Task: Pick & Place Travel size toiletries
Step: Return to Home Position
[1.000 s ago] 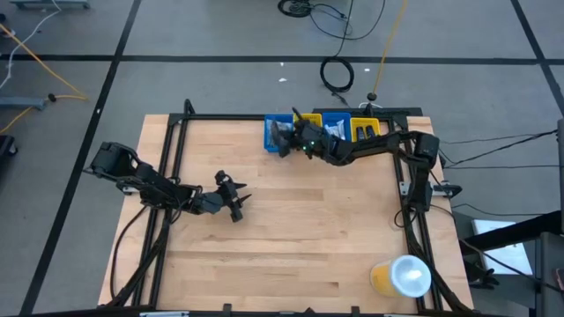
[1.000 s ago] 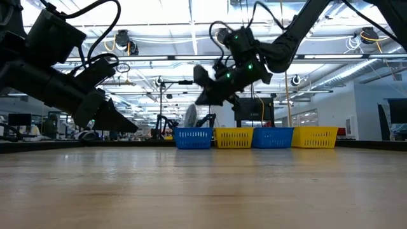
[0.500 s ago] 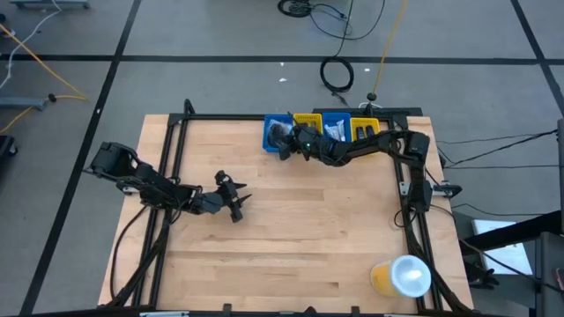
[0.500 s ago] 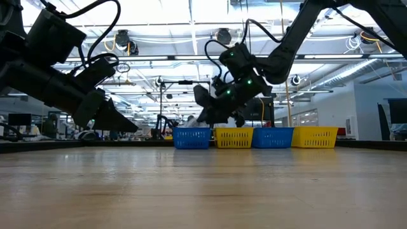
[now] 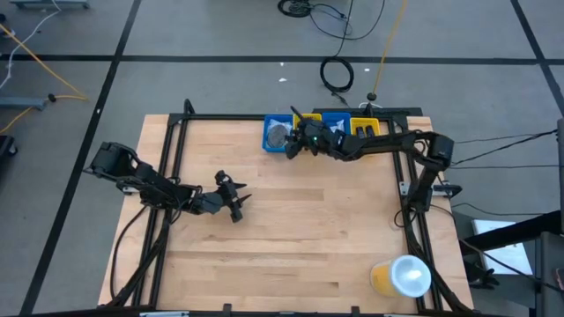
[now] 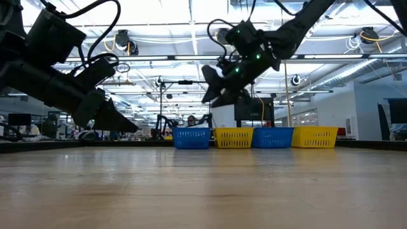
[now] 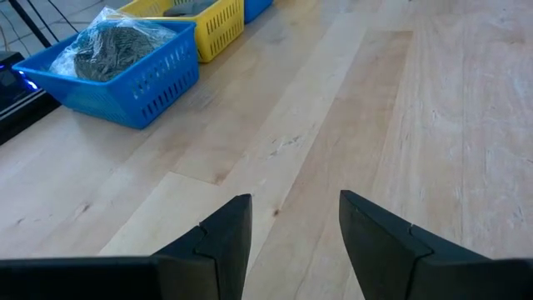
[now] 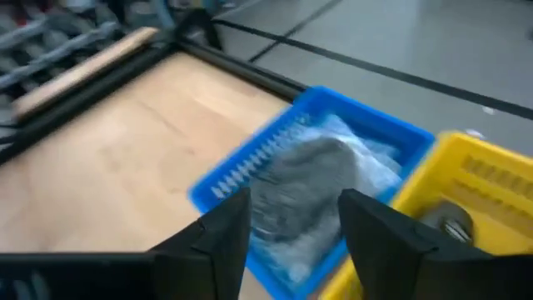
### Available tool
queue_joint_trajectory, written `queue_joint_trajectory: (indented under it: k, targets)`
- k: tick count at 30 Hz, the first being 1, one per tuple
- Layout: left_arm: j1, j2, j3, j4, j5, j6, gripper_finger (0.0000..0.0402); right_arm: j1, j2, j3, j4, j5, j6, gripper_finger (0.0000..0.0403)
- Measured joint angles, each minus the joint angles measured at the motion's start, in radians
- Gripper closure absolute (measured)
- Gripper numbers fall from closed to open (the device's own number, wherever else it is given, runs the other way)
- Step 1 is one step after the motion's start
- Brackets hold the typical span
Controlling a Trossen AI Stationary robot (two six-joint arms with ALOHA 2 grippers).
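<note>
A clear-wrapped dark round piece (image 8: 308,179) lies in the leftmost blue bin (image 5: 278,135) at the table's far edge; it also shows in the left wrist view as a wrapped piece (image 7: 108,42). My right gripper (image 5: 291,143) hangs open just right of and above that bin, with nothing between its fingers (image 8: 225,229). The yellow bin (image 8: 475,183) beside it holds a small dark item (image 8: 450,221). My left gripper (image 5: 236,201) stands open above the bare wood at the table's middle left, empty.
Four bins stand in a row along the far edge: blue (image 6: 193,137), yellow (image 6: 233,137), blue (image 6: 273,137), yellow (image 6: 314,136). A large yellow cup with a white lid (image 5: 404,276) stands at the near right corner. Bare wood lies between.
My right gripper has dipped toward the leftmost blue bin, opened and let go of the wrapped dark piece, which now lies in that bin. The gripper has then risen and drawn back a little toward the table's right.
</note>
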Motion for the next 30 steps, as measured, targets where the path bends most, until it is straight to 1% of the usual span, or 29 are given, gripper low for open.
queue_joint_trajectory:
  k: [4,6,8,10,11,13,15,16,19,23,26,30]
  targets:
    - [0.001,0.0,0.0,0.0,0.0,0.008,0.022,0.014,0.002,0.019,0.007,-0.11,-0.081,0.0269]
    - [0.006,0.0,0.0,0.002,0.0,0.003,0.022,0.024,0.011,0.022,0.065,-0.182,-0.145,0.0292]
    - [0.016,0.0,0.0,0.009,0.001,-0.026,0.022,0.038,0.034,0.025,0.116,-0.273,-0.215,0.0317]
    - [0.024,0.0,0.0,0.008,0.002,-0.064,0.022,0.055,0.038,-0.001,0.098,-0.334,-0.281,0.034]
    - [0.028,0.0,0.0,0.006,0.002,-0.077,0.022,0.064,0.042,-0.014,0.095,-0.348,-0.303,0.0352]
    - [0.033,0.0,0.0,0.001,0.002,-0.086,0.022,0.087,0.04,-0.054,0.146,-0.353,-0.313,0.0376]
    - [0.033,0.0,0.0,-0.003,0.002,-0.09,0.022,0.102,0.004,-0.117,0.21,-0.362,-0.314,0.0395]
    - [0.032,0.0,0.0,-0.007,0.002,-0.093,0.022,0.107,-0.024,-0.16,0.238,-0.367,-0.32,0.0398]
    - [0.03,0.0,0.0,-0.016,0.004,-0.103,0.022,0.115,-0.134,-0.304,0.343,-0.365,-0.33,0.0391]
    - [0.024,0.0,-0.001,-0.011,0.004,-0.1,0.022,0.117,-0.365,-0.526,0.417,-0.365,-0.323,0.0389]
    - [0.025,0.0,0.0,0.001,-0.001,-0.096,0.022,0.116,-0.573,-0.669,0.413,-0.365,-0.267,0.0396]
    - [0.031,0.0,0.0,0.011,-0.003,-0.094,0.022,0.114,-0.848,-0.793,0.343,-0.367,-0.182,0.0401]
